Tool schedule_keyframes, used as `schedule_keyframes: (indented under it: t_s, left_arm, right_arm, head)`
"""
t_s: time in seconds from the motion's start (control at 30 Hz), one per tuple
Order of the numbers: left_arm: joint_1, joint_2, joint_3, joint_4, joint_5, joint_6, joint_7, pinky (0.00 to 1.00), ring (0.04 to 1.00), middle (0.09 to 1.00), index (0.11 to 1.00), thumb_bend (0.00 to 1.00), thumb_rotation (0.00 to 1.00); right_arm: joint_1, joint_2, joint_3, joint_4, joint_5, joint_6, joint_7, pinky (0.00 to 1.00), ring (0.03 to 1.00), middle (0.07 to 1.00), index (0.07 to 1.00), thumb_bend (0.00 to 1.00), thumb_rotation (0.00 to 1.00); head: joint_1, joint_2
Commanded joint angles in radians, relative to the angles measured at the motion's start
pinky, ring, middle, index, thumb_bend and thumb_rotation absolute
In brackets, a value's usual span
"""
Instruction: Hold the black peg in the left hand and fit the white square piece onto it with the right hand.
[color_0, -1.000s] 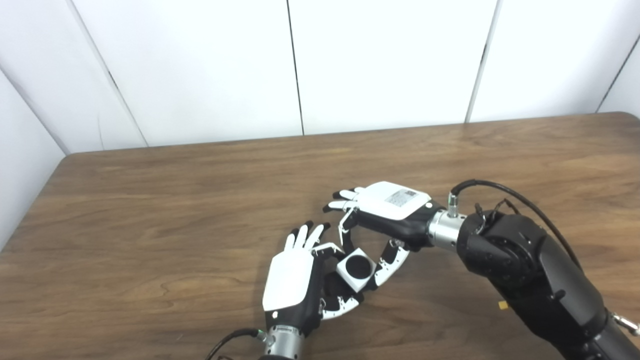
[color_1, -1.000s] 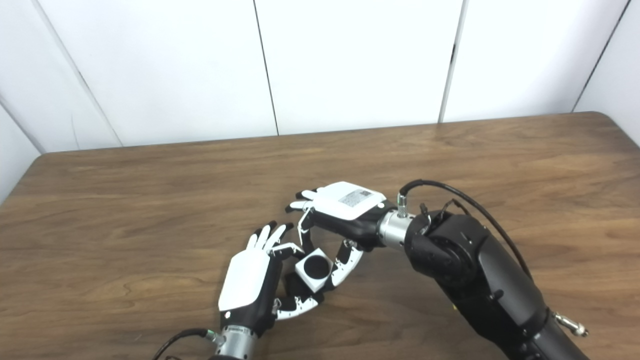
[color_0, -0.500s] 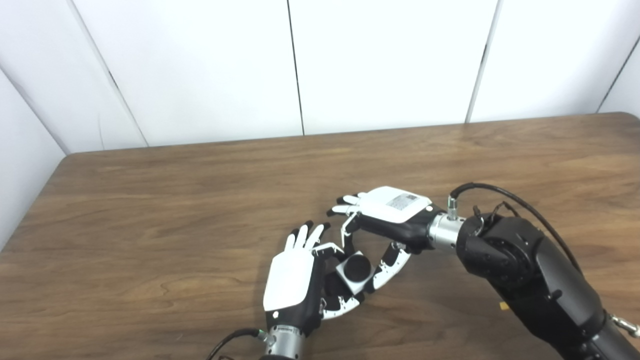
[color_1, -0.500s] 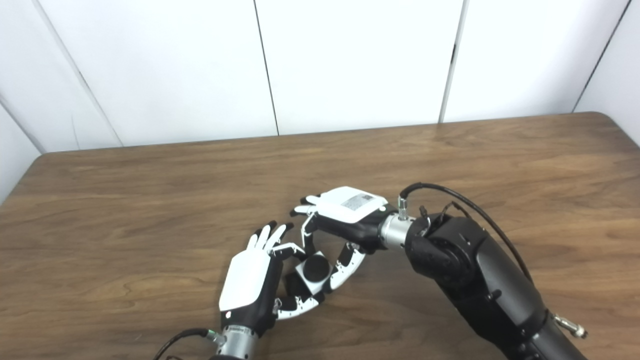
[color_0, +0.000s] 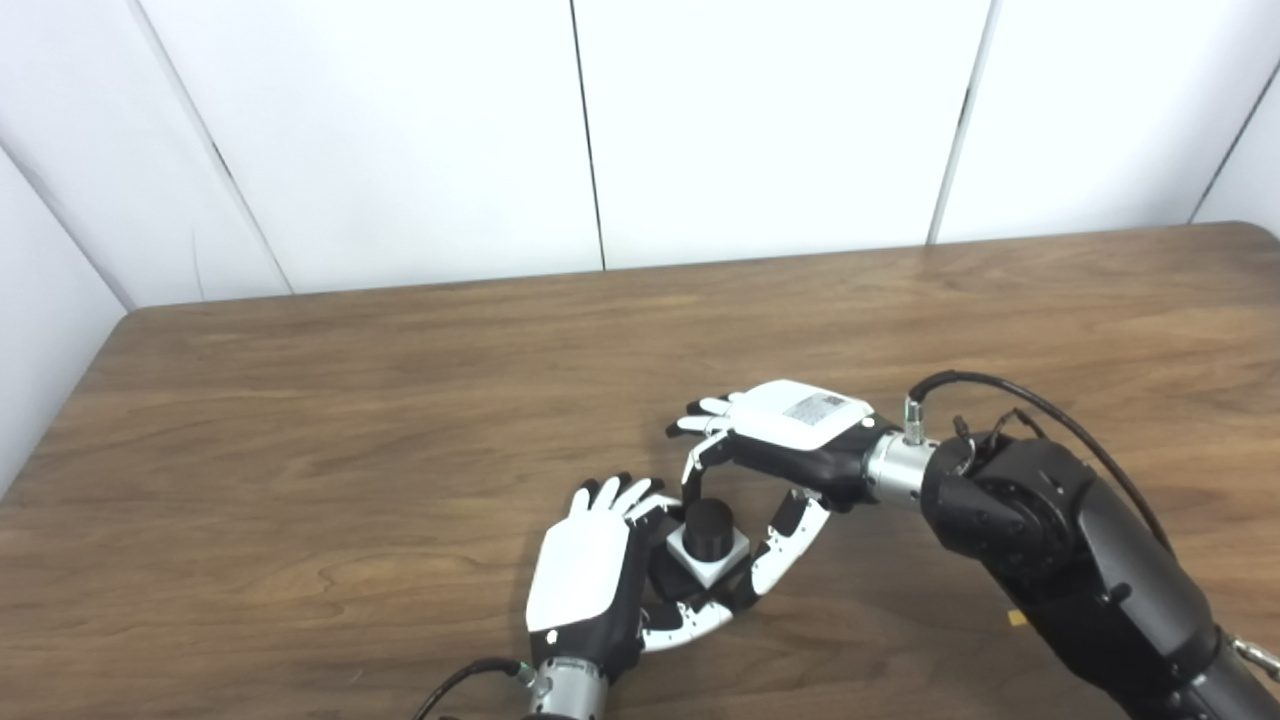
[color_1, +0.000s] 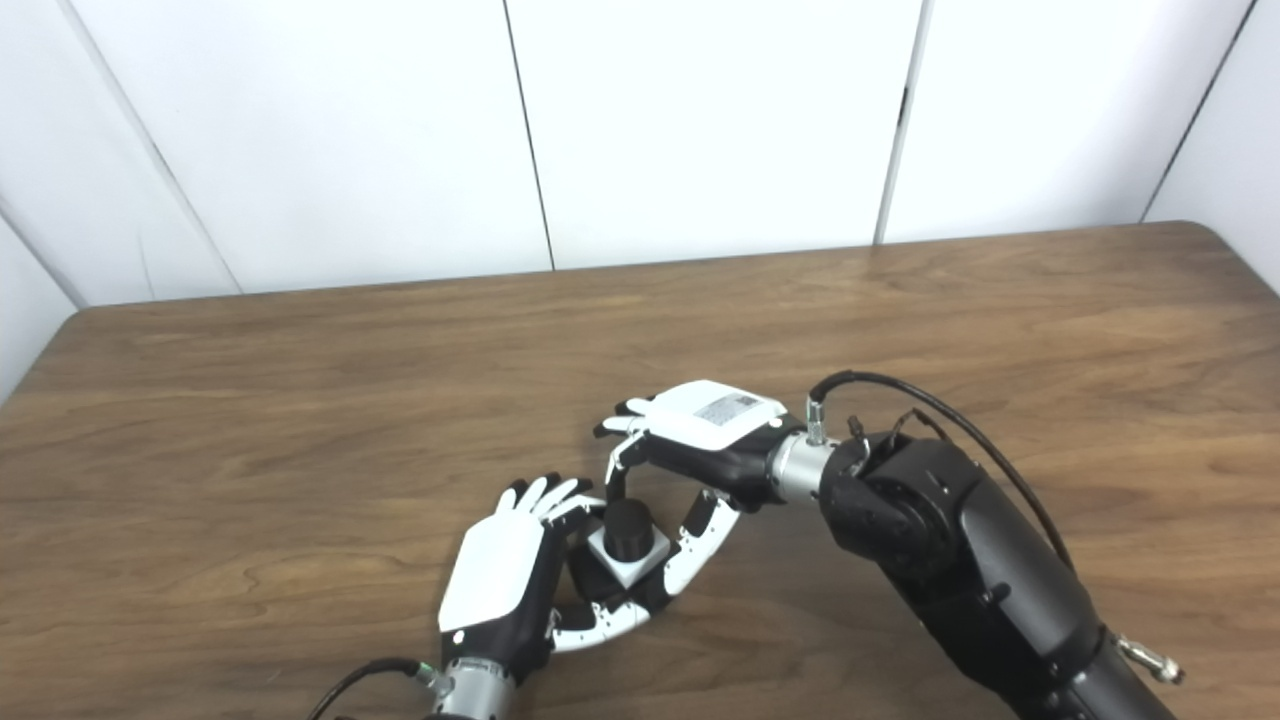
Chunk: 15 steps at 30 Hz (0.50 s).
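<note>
A short black peg (color_0: 708, 522) stands up through the middle of the white square piece (color_0: 714, 570); the peg's lower part is hidden inside it. My left hand (color_0: 585, 575) is curled around the joined pair from the left and below, low over the wooden table (color_0: 350, 420). My right hand (color_0: 790, 430) reaches in from the right, palm down. Its forefinger comes down beside the peg and its thumb (color_0: 785, 545) lies along the piece's right side. Both also show in the right eye view: the peg (color_1: 627, 525) and the piece (color_1: 630, 570).
My right forearm (color_0: 1060, 540) and its black cable lie over the table's front right. A small yellow bit (color_0: 1015, 619) lies on the table beside that arm. White wall panels stand behind the table's far edge.
The piece has turned from facing the camera to lying flat, and the black peg now stands out above it. My left hand's grip has barely changed, and both hands have come lower.
</note>
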Motion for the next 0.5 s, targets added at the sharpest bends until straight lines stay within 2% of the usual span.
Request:
schedule_keyframes:
  t_s: [0.0, 0.17, 0.27, 0.47]
  left_arm:
    - [0.003, -0.001, -0.004, -0.021, 0.023, -0.001, 0.000, 1.00, 0.958, 0.895, 0.773, 0.83, 0.54]
    - [-0.003, 0.002, 0.007, -0.030, 0.018, -0.001, -0.017, 1.00, 0.961, 0.909, 0.850, 0.93, 0.55]
    - [-0.006, 0.005, 0.012, -0.037, 0.019, -0.002, -0.025, 1.00, 0.959, 0.912, 0.865, 0.96, 0.56]
    - [-0.006, 0.007, 0.025, -0.038, 0.005, -0.017, -0.013, 1.00, 0.962, 0.927, 0.904, 0.98, 0.57]
  right_arm:
    - [-0.027, -0.011, -0.016, -0.016, -0.005, 0.013, -0.002, 1.00, 1.000, 0.955, 0.677, 1.00, 0.45]
    - [-0.029, -0.010, -0.017, -0.013, -0.008, 0.020, -0.002, 1.00, 1.000, 0.954, 0.669, 1.00, 0.45]
    - [-0.031, -0.008, -0.019, -0.009, -0.002, 0.020, -0.004, 1.00, 1.000, 0.953, 0.663, 0.99, 0.44]
    - [-0.040, -0.004, -0.021, -0.006, -0.004, 0.032, -0.001, 1.00, 1.000, 0.955, 0.661, 0.99, 0.44]
  head:
    - [0.001, 0.002]
    - [0.001, -0.001]
    - [0.002, -0.003]
    - [0.001, -0.005]
